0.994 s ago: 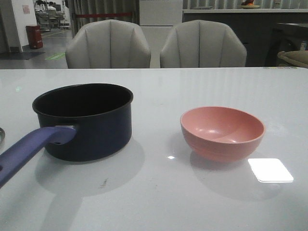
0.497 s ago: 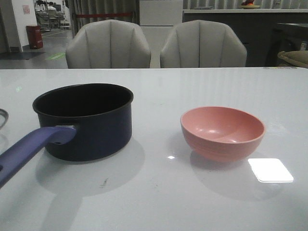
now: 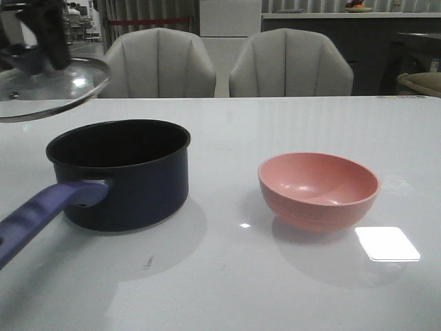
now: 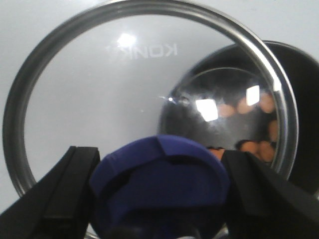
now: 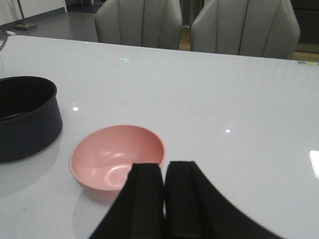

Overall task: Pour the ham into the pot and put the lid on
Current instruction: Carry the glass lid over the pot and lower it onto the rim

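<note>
My left gripper [image 3: 43,31] is shut on the dark blue knob [image 4: 159,186] of the clear glass lid [image 3: 52,86] and holds it tilted in the air, above and left of the pot. In the left wrist view its fingers [image 4: 75,189] flank the knob. The dark navy pot [image 3: 120,172] stands on the table, its purple-blue handle [image 3: 41,214] pointing front left. Through the lid [image 4: 99,99] I see the ham [image 4: 259,148], orange-pink chunks, in the pot [image 4: 294,124]. My right gripper [image 5: 163,172] is shut and empty, just near of the pink bowl.
The salmon-pink bowl [image 3: 318,189] stands empty on the white table [image 3: 227,283], right of the pot; it also shows in the right wrist view [image 5: 117,157]. Two grey chairs [image 3: 224,65] stand behind the table's far edge.
The lid, earlier only a sliver at the left edge near the table, has risen into view in my left gripper, up and toward the pot. Pot and bowl have not moved.
</note>
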{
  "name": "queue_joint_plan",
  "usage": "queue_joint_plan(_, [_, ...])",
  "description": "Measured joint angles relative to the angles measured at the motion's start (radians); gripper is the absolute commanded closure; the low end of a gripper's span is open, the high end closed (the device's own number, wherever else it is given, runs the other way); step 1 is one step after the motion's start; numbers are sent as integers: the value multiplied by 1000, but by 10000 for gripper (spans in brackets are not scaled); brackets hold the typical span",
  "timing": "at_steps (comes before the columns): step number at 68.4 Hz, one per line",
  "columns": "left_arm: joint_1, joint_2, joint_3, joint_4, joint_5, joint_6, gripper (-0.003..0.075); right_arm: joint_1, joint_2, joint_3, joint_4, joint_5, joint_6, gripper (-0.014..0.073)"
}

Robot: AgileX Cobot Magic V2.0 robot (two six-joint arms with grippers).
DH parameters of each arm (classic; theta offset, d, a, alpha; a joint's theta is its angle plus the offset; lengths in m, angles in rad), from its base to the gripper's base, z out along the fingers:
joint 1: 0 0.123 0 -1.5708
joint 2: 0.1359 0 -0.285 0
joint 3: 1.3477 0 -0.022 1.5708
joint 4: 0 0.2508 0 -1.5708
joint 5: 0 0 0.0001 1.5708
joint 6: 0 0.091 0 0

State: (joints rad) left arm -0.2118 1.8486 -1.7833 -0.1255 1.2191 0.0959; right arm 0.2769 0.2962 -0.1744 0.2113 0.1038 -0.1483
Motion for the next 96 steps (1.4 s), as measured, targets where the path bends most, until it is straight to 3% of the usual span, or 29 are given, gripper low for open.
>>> queue_joint_plan(9, [-101, 9, -2, -2, 15, 0, 389, 0, 0, 0, 0, 0, 0, 427])
queue_joint_plan(22, [-167, 54, -18, 6, 34, 0, 388, 0, 0, 0, 0, 0, 0, 427])
queue_joint_plan(96, [-183, 134, -38, 23, 24, 0, 386, 0, 0, 0, 0, 0, 0, 427])
